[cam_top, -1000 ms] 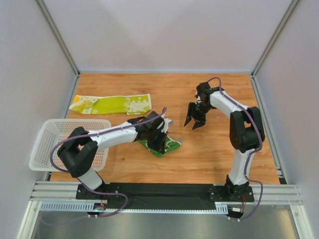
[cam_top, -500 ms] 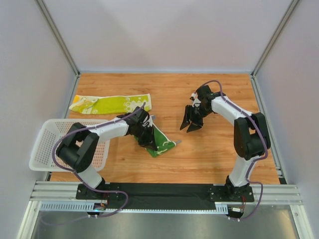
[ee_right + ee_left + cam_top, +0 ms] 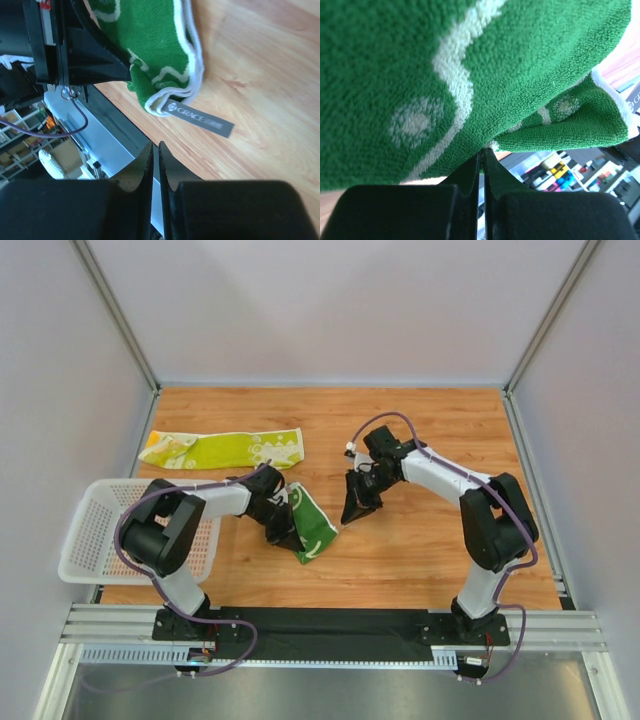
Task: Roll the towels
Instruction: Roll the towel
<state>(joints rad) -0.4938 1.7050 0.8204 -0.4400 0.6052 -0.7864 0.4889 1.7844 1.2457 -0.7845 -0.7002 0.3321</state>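
basket: a white mesh basket [image 3: 88, 535] sits at the near left of the wooden bench [image 3: 420, 550], with the left arm reaching across its far right corner.
left gripper: the left gripper [image 3: 481, 156] is clamped on the green towel; its fingers meet with only a thin slit between them, and green cloth fills the wrist view above them.
green towel: the green towel [image 3: 316, 523], dark green with white swirls and pale edging, is bunched in thick folds near the middle of the bench, just right of the basket and slanting along the left gripper.
tag: a grey tag [image 3: 200, 119] printed "grace" sticks out from the towel's folded corner, over bare wood.
right gripper: the right gripper [image 3: 157, 147] has its fingers pressed together with nothing between them; it hangs just beside the towel's right edge, pointing down and leftward.
lime towel: the lime-yellow towel [image 3: 230, 449] with white circles lies flat as a long strip at the far left, well apart from both grippers.
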